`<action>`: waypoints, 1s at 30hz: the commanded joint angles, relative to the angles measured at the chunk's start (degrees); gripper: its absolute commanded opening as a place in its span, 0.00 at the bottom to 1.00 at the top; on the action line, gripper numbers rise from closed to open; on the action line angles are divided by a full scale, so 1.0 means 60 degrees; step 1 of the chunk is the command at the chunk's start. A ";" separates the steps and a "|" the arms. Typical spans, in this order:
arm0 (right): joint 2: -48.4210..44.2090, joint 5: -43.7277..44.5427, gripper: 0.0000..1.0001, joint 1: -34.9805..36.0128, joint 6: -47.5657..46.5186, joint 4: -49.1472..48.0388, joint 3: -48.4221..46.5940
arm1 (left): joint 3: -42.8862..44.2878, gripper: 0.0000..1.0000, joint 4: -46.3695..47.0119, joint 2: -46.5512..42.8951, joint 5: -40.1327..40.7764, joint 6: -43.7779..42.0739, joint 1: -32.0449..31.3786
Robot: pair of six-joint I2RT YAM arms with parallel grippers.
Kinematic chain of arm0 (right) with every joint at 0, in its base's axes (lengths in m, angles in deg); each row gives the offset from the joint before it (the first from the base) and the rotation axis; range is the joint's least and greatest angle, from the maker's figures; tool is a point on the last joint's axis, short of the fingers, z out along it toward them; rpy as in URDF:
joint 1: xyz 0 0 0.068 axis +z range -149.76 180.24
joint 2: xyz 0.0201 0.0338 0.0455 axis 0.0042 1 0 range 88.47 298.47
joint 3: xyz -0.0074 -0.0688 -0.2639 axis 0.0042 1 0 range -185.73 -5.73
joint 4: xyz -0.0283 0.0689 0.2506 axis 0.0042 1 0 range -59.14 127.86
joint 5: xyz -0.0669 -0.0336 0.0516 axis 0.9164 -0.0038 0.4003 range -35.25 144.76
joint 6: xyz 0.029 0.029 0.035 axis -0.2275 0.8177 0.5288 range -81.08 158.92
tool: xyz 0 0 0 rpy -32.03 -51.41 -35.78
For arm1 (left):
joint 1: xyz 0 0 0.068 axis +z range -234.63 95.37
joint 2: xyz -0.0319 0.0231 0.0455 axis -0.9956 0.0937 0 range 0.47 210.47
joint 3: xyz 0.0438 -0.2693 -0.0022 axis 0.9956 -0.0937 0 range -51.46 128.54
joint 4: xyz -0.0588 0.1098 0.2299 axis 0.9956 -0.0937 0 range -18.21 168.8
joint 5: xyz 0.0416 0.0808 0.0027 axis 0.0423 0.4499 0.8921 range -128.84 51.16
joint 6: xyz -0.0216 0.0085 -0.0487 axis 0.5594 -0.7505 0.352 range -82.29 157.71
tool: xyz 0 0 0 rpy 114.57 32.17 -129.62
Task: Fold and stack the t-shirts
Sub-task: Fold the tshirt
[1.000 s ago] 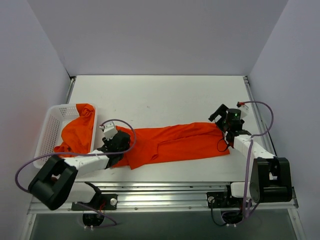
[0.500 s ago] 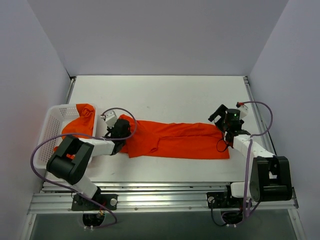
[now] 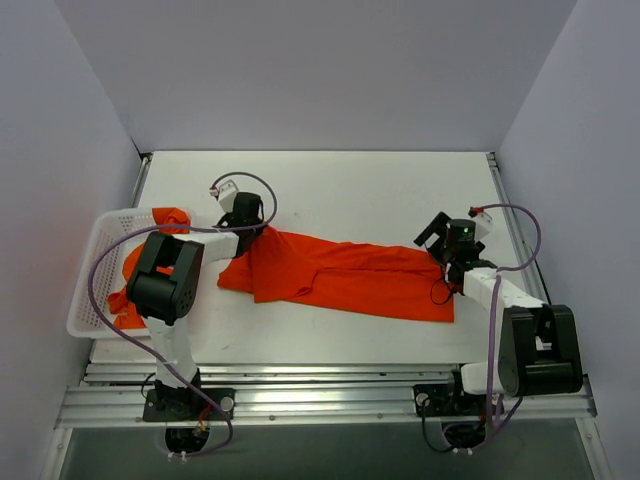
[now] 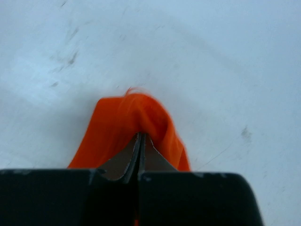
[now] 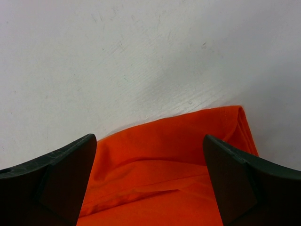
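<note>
An orange-red t-shirt [image 3: 340, 275] lies folded into a long band across the table. My left gripper [image 3: 250, 228] is at the band's far left corner, shut on a pinch of the fabric [image 4: 136, 120] that bulges past its tips. My right gripper [image 3: 440, 240] hovers over the band's right end, open, with the cloth [image 5: 164, 160] lying between its spread fingers [image 5: 56, 174]. Another orange-red t-shirt [image 3: 160, 255] hangs crumpled out of the basket at the left.
A white perforated basket [image 3: 100, 265] stands at the table's left edge, close to my left arm. Purple cables loop from both arms. White walls close in the table at the back and sides.
My left gripper has moved the shirt's left end away from the front edge toward the back and just closed on its corner. The band's left end now slants backward. The right gripper has hardly moved.
</note>
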 commanded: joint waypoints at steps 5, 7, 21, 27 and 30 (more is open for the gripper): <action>-0.0322 0.0098 0.92 0.0893 0.0572 0.0226 0.0367 | 0.4130 0.02 -0.2088 0.2244 -0.1188 -0.0464 0.0252; -0.0292 -0.0019 0.92 0.1098 0.0733 0.0066 0.0688 | 0.5008 0.02 -0.2646 0.2540 -0.1277 -0.0493 0.0252; -0.0381 -0.0094 0.91 0.4172 0.2564 -0.1179 0.2096 | 1.0620 0.02 -0.5473 0.5513 -0.2199 -0.1035 0.0530; 0.0540 0.0492 0.91 0.5858 0.3312 -0.1794 0.2257 | 1.1127 0.02 -0.5959 0.5620 -0.1996 -0.1138 0.0545; 0.1054 0.0654 0.91 0.6021 0.3268 -0.1941 0.2199 | 0.8017 0.02 -0.4292 0.3441 -0.1718 -0.1255 0.0487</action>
